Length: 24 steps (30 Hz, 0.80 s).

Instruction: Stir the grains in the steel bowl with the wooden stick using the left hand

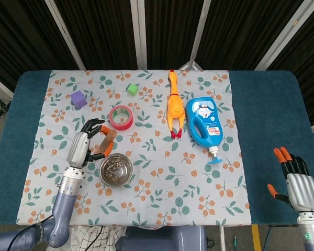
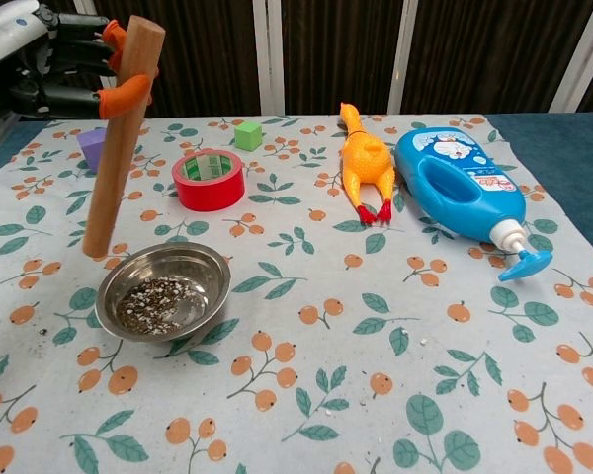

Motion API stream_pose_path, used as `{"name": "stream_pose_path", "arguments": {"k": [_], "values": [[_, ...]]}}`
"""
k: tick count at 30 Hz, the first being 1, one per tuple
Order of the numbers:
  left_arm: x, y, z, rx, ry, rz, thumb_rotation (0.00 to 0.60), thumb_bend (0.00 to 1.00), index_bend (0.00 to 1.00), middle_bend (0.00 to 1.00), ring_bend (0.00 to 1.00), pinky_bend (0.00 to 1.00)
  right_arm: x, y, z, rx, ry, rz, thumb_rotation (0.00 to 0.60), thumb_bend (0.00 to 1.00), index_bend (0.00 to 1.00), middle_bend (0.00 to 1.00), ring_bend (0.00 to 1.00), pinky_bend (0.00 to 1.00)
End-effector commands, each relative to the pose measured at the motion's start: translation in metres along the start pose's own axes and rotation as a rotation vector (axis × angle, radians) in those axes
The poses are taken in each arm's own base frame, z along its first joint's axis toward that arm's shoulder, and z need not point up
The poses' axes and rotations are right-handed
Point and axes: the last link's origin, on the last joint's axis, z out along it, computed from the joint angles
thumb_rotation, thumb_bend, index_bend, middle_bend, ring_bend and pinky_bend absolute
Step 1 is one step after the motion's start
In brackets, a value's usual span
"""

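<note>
- Purple cube (image 1: 78,98)
- Green cube (image 1: 132,89)
- Red tape roll (image 1: 121,116)
- Rubber chicken (image 1: 174,104), lying flat
- Blue pump bottle (image 1: 204,123), lying on its side
- Floral tablecloth (image 1: 162,178)

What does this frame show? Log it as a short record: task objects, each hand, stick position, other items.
left hand: grips the wooden stick near its top
stick position: nearly upright, lower end above the steel bowl's far-left rim, not in the grains
steel bowl: on the cloth, grains inside
right hand: holds nothing, fingers apart, at the table's right edge
other items: red tape roll, rubber chicken, blue bottle, green cube, purple cube
</note>
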Motion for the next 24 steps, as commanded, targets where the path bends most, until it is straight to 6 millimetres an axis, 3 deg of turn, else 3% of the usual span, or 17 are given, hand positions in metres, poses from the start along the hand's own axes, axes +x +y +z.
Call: {"name": "stream_pose_path", "arguments": {"k": [1,8,10,16,24], "values": [[-0.004,0.005,0.002,-0.030,0.015,-0.031,0.600,0.92,0.61,0.69,0.22,0.15,0.000,0.000,0.000,-0.003,-0.003,0.005,0.600,0.32,0.00,0.00,0.00,0.00],[-0.017,0.017,-0.002,-0.133,0.006,-0.136,0.600,0.93,0.61,0.69,0.22,0.15,-0.001,0.001,0.001,-0.012,-0.010,0.014,0.600,0.32,0.00,0.00,0.00,0.00],[-0.028,0.013,-0.015,-0.178,0.000,-0.202,0.600,0.93,0.61,0.70,0.22,0.15,-0.001,0.001,0.001,-0.013,-0.007,0.009,0.600,0.32,0.00,0.00,0.00,0.00],[-0.038,0.002,-0.025,-0.205,0.003,-0.267,0.600,0.93,0.61,0.70,0.23,0.15,0.000,0.002,0.001,-0.018,-0.003,0.005,0.600,0.32,0.00,0.00,0.00,0.00],[-0.046,-0.012,-0.029,-0.171,0.000,-0.332,0.600,0.93,0.62,0.71,0.23,0.15,0.000,0.003,0.001,-0.025,0.003,0.002,0.600,0.32,0.00,0.00,0.00,0.00]]}}
